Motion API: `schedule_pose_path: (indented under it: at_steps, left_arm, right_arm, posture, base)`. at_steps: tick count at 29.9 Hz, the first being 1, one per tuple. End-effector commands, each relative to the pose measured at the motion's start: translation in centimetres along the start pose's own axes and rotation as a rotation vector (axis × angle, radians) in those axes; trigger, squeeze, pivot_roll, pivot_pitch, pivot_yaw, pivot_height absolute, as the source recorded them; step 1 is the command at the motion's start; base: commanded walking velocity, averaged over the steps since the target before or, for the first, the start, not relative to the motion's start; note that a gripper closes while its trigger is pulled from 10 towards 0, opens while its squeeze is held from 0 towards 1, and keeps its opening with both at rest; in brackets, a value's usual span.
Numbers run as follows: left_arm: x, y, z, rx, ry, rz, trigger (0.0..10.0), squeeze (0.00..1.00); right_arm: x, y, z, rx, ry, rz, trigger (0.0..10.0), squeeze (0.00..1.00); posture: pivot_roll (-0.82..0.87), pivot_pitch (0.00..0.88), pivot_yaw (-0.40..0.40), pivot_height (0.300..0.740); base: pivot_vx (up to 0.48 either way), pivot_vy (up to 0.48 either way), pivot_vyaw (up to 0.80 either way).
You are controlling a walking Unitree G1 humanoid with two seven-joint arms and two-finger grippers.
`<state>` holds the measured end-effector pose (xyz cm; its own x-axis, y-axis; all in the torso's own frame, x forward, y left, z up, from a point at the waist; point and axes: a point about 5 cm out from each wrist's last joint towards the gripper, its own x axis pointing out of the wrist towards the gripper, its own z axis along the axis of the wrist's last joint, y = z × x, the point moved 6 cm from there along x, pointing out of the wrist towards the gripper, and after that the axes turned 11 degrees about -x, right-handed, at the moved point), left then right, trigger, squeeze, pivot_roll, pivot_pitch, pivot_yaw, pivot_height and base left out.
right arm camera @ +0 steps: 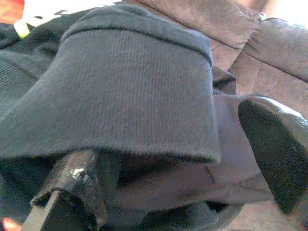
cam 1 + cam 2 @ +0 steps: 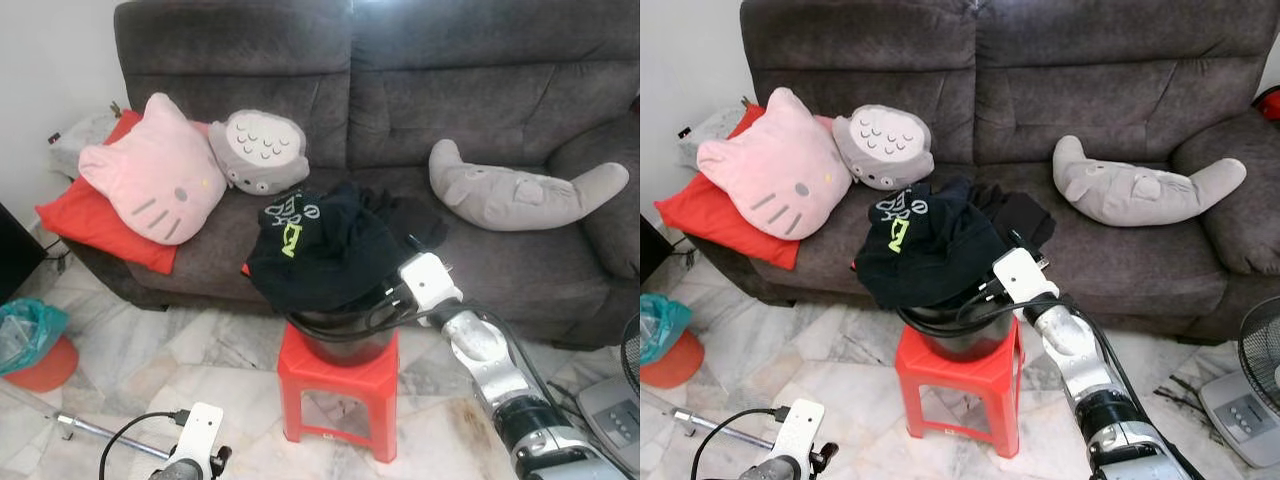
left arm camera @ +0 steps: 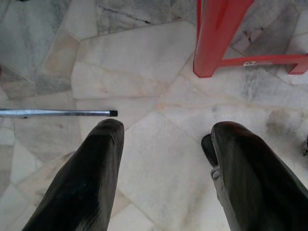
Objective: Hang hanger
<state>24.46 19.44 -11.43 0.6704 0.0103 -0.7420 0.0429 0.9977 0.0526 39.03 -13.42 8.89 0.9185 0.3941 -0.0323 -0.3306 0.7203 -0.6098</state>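
A black garment (image 2: pixel 320 245) with green lettering lies heaped over a black bucket (image 2: pixel 345 350) on a red stool (image 2: pixel 340 385) in front of the grey sofa (image 2: pixel 480 80). My right arm (image 2: pixel 480 350) reaches up to the heap, and one of its fingers goes in under the cloth. In the right wrist view my right gripper (image 1: pixel 175 163) is open, with the garment's ribbed hem (image 1: pixel 125 96) hanging between the two fingers. My left gripper (image 3: pixel 163 134) hangs low over the marble floor beside the stool, open and holding nothing.
A metal rod (image 3: pixel 57 113) lies on the floor by my left gripper. On the sofa are a pink cat pillow (image 2: pixel 155 185), a grey round pillow (image 2: pixel 260 150), a red cushion (image 2: pixel 90 225) and a long grey plush (image 2: pixel 510 195). A fan base (image 2: pixel 1245 410) stands at the right.
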Motion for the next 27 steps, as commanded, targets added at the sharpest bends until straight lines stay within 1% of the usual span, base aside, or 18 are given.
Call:
schedule_pose_path:
  at_steps: [1, 5, 11, 16, 22, 26, 27]
  left_arm:
    - [-0.1, 0.7, -0.4, 0.017, 0.017, 0.013, 10.0, 0.00]
    - [-0.1, 0.7, -0.4, 0.013, 0.017, 0.013, 10.0, 0.00]
    - [-0.1, 0.7, -0.5, 0.016, 0.018, 0.018, 10.0, 0.00]
    - [-0.2, 0.8, -0.6, 0.019, 0.022, 0.021, 10.0, 0.00]
    - [-0.2, 0.9, -0.7, 0.023, 0.022, 0.025, 10.0, 0.00]
    - [-0.2, 1.0, -0.6, 0.023, 0.019, 0.029, 10.0, 0.00]
    - [-0.2, 1.0, -0.6, 0.022, 0.019, 0.029, 10.0, 0.00]
  right_arm:
    - [0.1, 0.6, 0.2, 0.004, -0.009, 0.013, 10.0, 0.00]
    - [0.0, 0.4, 0.1, 0.004, -0.005, -0.002, 10.0, 0.00]
    - [0.0, 0.6, 0.2, 0.006, -0.008, 0.007, 10.0, 0.00]
    - [0.0, 0.7, 0.2, 0.010, -0.010, 0.008, 10.0, 0.00]
    - [0.0, 1.2, 0.6, 0.010, -0.030, 0.030, 10.0, 0.00]
    - [-0.1, 1.9, 1.3, -0.002, -0.075, 0.081, 10.0, 0.00]
    - [-0.2, 2.2, 1.7, -0.011, -0.094, 0.110, 10.0, 0.00]
  posture:
    - [-0.19, 0.000, 0.114, 0.740]
    - [-0.19, 0.000, 0.113, 0.740]
    - [-0.19, 0.000, 0.113, 0.740]
    - [-0.19, 0.000, 0.113, 0.740]
    - [-0.19, 0.000, 0.115, 0.740]
    - [-0.19, 0.000, 0.116, 0.740]
    - [-0.19, 0.000, 0.116, 0.740]
  base:
    - [0.281, 0.000, 0.00]
    - [0.285, 0.000, 0.00]
    - [0.285, 0.000, 0.00]
    - [0.000, 0.000, 0.00]
    - [0.000, 0.000, 0.00]
    - [0.000, 0.000, 0.00]
    - [0.000, 0.000, 0.00]
